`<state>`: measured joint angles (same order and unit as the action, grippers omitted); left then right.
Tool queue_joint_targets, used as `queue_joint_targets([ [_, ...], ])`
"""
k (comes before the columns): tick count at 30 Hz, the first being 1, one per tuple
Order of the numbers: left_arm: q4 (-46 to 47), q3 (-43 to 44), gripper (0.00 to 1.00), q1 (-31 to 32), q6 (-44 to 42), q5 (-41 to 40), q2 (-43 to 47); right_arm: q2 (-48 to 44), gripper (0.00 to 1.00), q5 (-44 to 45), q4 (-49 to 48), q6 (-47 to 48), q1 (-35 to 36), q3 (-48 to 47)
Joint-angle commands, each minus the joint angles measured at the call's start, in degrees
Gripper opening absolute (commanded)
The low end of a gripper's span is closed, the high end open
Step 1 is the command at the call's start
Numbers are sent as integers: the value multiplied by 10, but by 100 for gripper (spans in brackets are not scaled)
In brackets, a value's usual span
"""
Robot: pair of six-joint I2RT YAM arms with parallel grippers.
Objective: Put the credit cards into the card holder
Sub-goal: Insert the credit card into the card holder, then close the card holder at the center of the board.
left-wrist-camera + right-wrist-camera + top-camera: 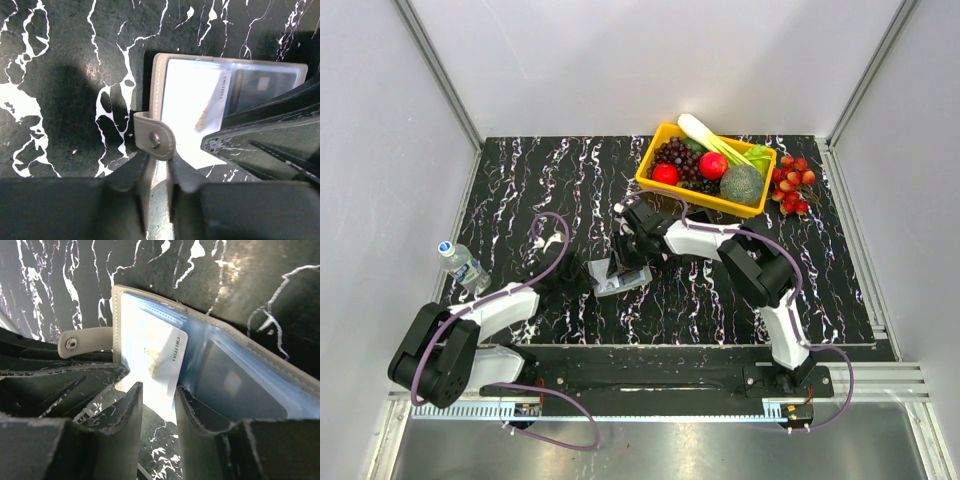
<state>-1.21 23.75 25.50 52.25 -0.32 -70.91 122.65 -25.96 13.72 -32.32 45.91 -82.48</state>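
In the top view, both arms meet at the open card holder, mid-frame on the surface.

Left wrist view: my left gripper sits at the snap tab with its jaws nearly together. I cannot tell if it pinches.

Right wrist view: the credit card is partly sleeved. My right gripper straddles its lower edge, jaws apart.

I judge we are mid-insertion. Next I need a straight push toward the frame's top.

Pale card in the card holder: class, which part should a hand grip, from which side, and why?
Best take the card by its bare end, which sticks out of the card holder, coming from that open side. It is thin and flat, so pinch its two faces; the rest sits under a clear sleeve.
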Motion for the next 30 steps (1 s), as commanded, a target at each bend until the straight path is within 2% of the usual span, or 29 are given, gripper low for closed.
queue_joint_targets([
  [1,-28,9,12,5,-7,-28,24,-78,39,73,6,20,3,18],
  [4,-48,16,0,4,-14,-43,30,-123,41,103,6,24,-10,30],
  [10,-64,26,0,4,-26,-43,31,-207,45,151,20,21,-43,100],
  [13,-74,33,0,5,-32,-46,35,-232,45,137,25,12,-57,147],
  [18,-108,59,0,4,-58,-64,29,-211,45,66,15,5,-58,167],
  [30,-111,62,0,4,-65,-55,4,-129,46,11,-36,-32,-58,159],
])
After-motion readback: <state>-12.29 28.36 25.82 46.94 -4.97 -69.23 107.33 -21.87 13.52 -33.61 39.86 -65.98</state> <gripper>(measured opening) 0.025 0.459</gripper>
